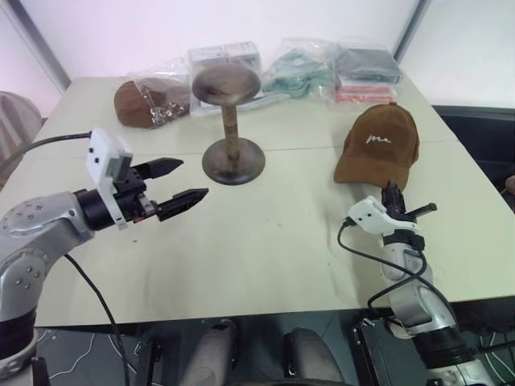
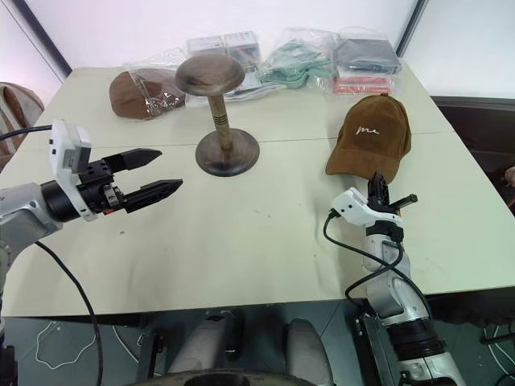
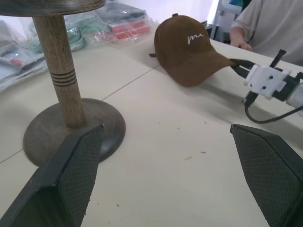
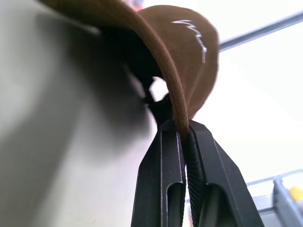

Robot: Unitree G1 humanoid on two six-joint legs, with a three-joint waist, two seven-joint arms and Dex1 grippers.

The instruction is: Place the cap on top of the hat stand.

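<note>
**Inspector:** Your right gripper (image 4: pixel 183 130) has its fingers clamped on the front edge of the brim of the brown cap (image 1: pixel 378 145). The cap is held above the pale table (image 1: pixel 265 265) to your right, well apart from the hat stand (image 1: pixel 229 121). Your left gripper (image 1: pixel 173 181) hangs above the table with its fingers spread wide, holding nothing.

**Operator:** How will the cap handle?

**Inspector:** I judge it light and soft in the crown, with only the brim stiff. Held by the brim edge, the crown may sag or swing; the suede-like cloth should not slip readily. The brim is your sound hold; keep the hollow of the crown facing down over the domed top.

**Operator:** And the surroundings?

**Inspector:** The table is flat and matte, with a seam running across it near the stand's base. Bagged goods (image 1: pixel 322 68) lie along the far edge, among them a reddish-brown hat in clear plastic (image 1: pixel 149 100). A person's arm (image 3: pixel 265 28) rests at the table's far side beyond the cap. The stand's stem is thin; a hard knock may tip it.
</note>
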